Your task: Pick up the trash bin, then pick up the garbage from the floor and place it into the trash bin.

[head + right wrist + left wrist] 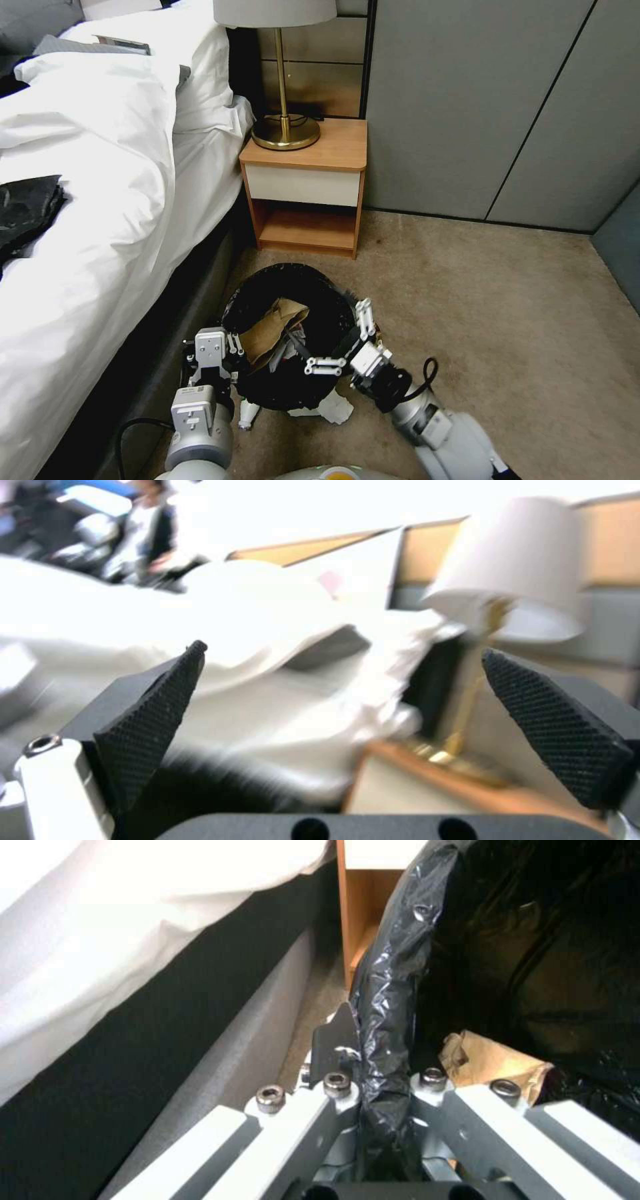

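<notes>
- Beside the bed (100, 220) and in front of the nightstand (305, 190), I see the trash bin (293, 333) over the floor (480, 320), its black liner (387, 990) folded over the rim.
- My left gripper (212, 347) is pinched on that lined rim at the bed side; in the left wrist view the liner runs up between its jaws.
- My right gripper (347, 347) hovers above the bin's mouth on the opposite side, its pads (560, 730) spread wide with nothing between them.
- Brown card scrap (273, 327) and pale paper already lie inside the bin.
- Risk: I judge a one-sided pinch may grip plastic more than wall; the liner could slip and the bin tilt, spilling its load.
- Risk: the open right fingers sit close to the rim and could snag the liner or knock the bin.
- Crumpled white paper (333, 407) lies on the carpet beneath the bin's near edge, so I judge the task unfinished.
- Hidden: I cannot tell whether the bin's base touches the carpet; its white wall is masked by liner and arms.
- A small whitish piece (248, 415) by the left wrist is too obscured to identify.
</notes>
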Controlling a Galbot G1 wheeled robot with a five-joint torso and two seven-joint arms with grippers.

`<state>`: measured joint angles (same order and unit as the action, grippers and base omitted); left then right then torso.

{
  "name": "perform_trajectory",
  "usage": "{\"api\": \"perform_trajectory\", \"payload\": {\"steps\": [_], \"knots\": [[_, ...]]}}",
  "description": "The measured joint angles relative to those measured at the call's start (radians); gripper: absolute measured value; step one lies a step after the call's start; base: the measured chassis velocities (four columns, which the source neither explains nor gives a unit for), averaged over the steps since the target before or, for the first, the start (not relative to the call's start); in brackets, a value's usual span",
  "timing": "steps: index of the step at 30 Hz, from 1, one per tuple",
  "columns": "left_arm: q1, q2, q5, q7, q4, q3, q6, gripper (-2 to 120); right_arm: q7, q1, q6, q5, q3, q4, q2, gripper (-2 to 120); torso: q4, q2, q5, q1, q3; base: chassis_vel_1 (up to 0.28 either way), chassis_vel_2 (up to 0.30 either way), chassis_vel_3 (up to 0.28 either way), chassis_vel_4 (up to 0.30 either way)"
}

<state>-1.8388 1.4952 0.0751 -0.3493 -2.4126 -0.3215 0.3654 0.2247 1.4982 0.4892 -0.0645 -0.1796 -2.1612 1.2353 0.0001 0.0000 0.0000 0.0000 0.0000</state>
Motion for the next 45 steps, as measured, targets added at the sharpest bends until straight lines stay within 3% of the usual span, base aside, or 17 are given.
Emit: {"api": "perform_trajectory", "payload": {"steps": [4,5,8,16,26,29,35,36,38,42,44,45], "knots": [[0.002,0.003,-0.005,-0.002,0.003,-0.008,0.000,1,-0.164,0.063,-0.038,-0.027,-0.068,-0.103,0.037,100,0.0000,0.000,0.0000,0.000,0.000,0.000,0.000,0.000,0.000],[0.002,0.003,-0.005,-0.002,0.003,-0.008,0.000,1,-0.164,0.063,-0.038,-0.027,-0.068,-0.103,0.037,100,0.0000,0.000,0.0000,0.000,0.000,0.000,0.000,0.000,0.000],[0.003,0.003,-0.014,-0.005,0.003,-0.014,0.000,1,-0.308,0.167,-0.040,-0.054,-0.147,-0.120,0.084,100,-0.0002,0.000,0.0001,0.000,0.000,0.000,0.000,0.000,0.000],[0.009,0.001,-0.031,-0.008,-0.002,-0.024,0.006,1,-0.391,0.308,0.026,-0.030,-0.234,-0.029,0.106,100,-0.0002,0.000,0.0001,0.000,0.000,0.000,0.000,0.000,0.000],[0.009,0.004,-0.034,-0.009,-0.007,-0.026,0.008,1,-0.402,0.297,0.016,-0.003,-0.224,0.022,0.123,100,-0.0001,0.000,0.0000,0.000,0.000,0.000,0.000,0.000,0.000],[0.009,0.005,-0.035,-0.009,-0.011,-0.027,0.008,1,-0.397,0.269,-0.013,0.014,-0.222,0.030,0.116,100,-0.0001,0.000,0.0000,0.000,0.000,0.000,0.000,0.000,0.000],[-0.003,0.009,-0.032,-0.010,-0.018,-0.026,0.009,1,-0.344,0.093,-0.215,0.130,-0.216,0.077,0.081,100,0.0000,0.000,-0.0001,0.000,0.000,0.000,0.000,0.000,0.000],[-0.003,0.009,-0.032,-0.010,-0.018,-0.026,0.009,1,-0.344,0.093,-0.215,0.130,-0.216,0.077,0.081,100,0.0000,0.000,-0.0001,0.000,0.000,0.000,0.000,0.000,0.000],[-0.004,0.013,-0.027,-0.010,-0.019,-0.024,0.008,1,-0.327,0.004,-0.316,0.178,-0.183,0.154,0.069,100,0.0002,0.000,-0.0001,0.000,0.000,0.000,0.000,0.000,0.000],[-0.005,0.015,-0.021,-0.012,-0.017,-0.023,0.008,1,-0.316,-0.062,-0.379,0.186,-0.146,0.246,0.067,100,0.0001,0.000,0.0000,0.000,0.000,0.000,0.000,0.000,0.000],[-0.005,0.016,-0.019,-0.014,-0.012,-0.021,0.008,1,-0.310,-0.138,-0.413,0.162,-0.102,0.383,0.072,100,0.0001,0.000,-0.0003,0.000,0.000,0.000,0.000,0.000,0.000],[-0.005,0.016,-0.019,-0.014,-0.012,-0.021,0.008,1,-0.310,-0.138,-0.413,0.162,-0.102,0.383,0.072,100,0.0001,0.000,-0.0003,0.000,0.000,0.000,0.000,0.000,0.000]]}}
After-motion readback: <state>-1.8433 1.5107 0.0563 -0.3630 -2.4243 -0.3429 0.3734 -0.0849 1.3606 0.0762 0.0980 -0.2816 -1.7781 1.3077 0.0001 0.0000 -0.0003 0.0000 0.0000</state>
